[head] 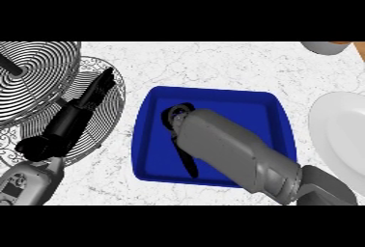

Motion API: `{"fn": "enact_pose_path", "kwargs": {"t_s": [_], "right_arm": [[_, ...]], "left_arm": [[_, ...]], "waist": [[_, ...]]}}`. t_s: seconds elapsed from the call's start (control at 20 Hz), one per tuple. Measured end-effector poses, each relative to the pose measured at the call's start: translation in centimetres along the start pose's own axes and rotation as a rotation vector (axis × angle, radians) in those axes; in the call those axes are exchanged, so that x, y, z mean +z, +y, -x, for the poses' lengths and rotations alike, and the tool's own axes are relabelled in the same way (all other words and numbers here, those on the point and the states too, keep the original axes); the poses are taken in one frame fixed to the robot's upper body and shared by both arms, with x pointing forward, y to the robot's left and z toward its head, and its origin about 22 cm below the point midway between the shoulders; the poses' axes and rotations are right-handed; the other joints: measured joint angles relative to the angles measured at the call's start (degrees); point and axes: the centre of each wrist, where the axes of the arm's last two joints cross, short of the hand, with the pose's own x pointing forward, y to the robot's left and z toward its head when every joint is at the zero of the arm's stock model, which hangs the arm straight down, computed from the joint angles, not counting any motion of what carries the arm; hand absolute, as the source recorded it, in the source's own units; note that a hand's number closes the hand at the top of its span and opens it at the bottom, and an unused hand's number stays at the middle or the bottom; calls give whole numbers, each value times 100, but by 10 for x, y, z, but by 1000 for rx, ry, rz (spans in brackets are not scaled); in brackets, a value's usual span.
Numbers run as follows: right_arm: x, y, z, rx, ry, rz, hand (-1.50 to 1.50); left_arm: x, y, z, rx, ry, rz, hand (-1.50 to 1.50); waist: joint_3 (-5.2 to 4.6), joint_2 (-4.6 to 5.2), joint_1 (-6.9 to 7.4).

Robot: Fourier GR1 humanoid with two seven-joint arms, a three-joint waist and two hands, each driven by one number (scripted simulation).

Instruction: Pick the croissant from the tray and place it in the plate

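Note:
The blue tray [271,120] lies in the middle of the counter. My right hand [176,116] is down inside its left half, with the grey right forearm [235,154] stretched across the tray above it. No croissant shows anywhere; the hand and forearm cover that part of the tray floor. The white plate [342,130] sits at the right edge, partly cut off and bare where it shows. My left hand [89,99] rests open at the left, pointing away from me over a wire rack.
Two round wire racks [43,62] take up the upper left corner. A grey bowl [321,47] and an orange-brown object [341,42] peek in at the top right. White marble counter [214,62] shows beyond the tray.

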Motion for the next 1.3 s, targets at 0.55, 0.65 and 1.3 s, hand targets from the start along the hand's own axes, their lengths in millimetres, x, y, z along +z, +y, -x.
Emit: {"fn": "enact_pose_path", "kwargs": {"t_s": [0.55,0.65,1.3], "right_arm": [[10,-42,6,15,151,-59,-150],[12,-49,9,11,162,-65,-150],[-8,-37,19,41,177,-197,-150]], "left_arm": [[-3,-1,0,-8,0,-2,0],[-3,2,1,-10,0,-5,0],[-2,9,6,-5,-3,-4,0]], "waist": [[3,18,9],[4,23,3],[7,29,-17]]}}
